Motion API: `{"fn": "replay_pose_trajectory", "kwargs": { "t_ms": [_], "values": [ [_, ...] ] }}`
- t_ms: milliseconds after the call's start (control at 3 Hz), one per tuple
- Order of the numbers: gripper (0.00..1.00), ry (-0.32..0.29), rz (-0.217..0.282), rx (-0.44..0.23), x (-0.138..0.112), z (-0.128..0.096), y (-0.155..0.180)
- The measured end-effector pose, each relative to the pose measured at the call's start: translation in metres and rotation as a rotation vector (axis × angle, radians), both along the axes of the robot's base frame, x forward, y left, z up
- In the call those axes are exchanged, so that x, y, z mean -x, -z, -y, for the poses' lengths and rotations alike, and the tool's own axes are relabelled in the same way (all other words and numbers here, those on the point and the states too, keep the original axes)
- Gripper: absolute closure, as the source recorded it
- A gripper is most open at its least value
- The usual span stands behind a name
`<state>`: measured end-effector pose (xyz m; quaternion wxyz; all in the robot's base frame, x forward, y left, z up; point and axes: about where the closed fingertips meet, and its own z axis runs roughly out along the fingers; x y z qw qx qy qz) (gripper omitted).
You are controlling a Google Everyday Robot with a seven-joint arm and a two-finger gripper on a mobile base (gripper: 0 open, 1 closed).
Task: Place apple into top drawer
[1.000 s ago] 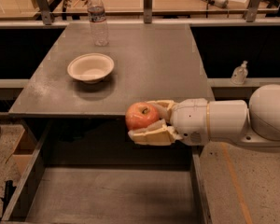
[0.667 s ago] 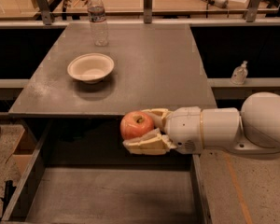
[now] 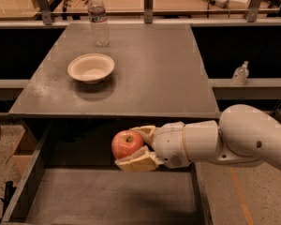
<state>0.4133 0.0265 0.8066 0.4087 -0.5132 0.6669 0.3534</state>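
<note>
The red apple (image 3: 126, 144) with yellowish patches is held between the cream fingers of my gripper (image 3: 136, 148), which reaches in from the right on a white arm. The gripper is shut on the apple and holds it in the air above the open top drawer (image 3: 107, 198), just below the front edge of the tabletop. The drawer is pulled out towards the camera; its flat grey bottom and low side walls show, with nothing lying in the visible part.
A white bowl (image 3: 91, 68) and a clear water bottle (image 3: 99, 20) stand on the grey tabletop (image 3: 150, 74). A small bottle (image 3: 240, 73) sits on a ledge to the right. A wooden bench with clutter runs along the back.
The gripper with the apple has moved left and down, from beside the table's front edge to over the open drawer.
</note>
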Motion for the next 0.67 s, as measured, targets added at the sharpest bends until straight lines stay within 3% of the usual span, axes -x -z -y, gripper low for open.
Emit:
{"fn": "replay_pose_trajectory", "kwargs": {
  "t_ms": [667],
  "values": [
    [1.00,-0.026,-0.010,0.108,0.006,-0.002,0.080]
  ]
}}
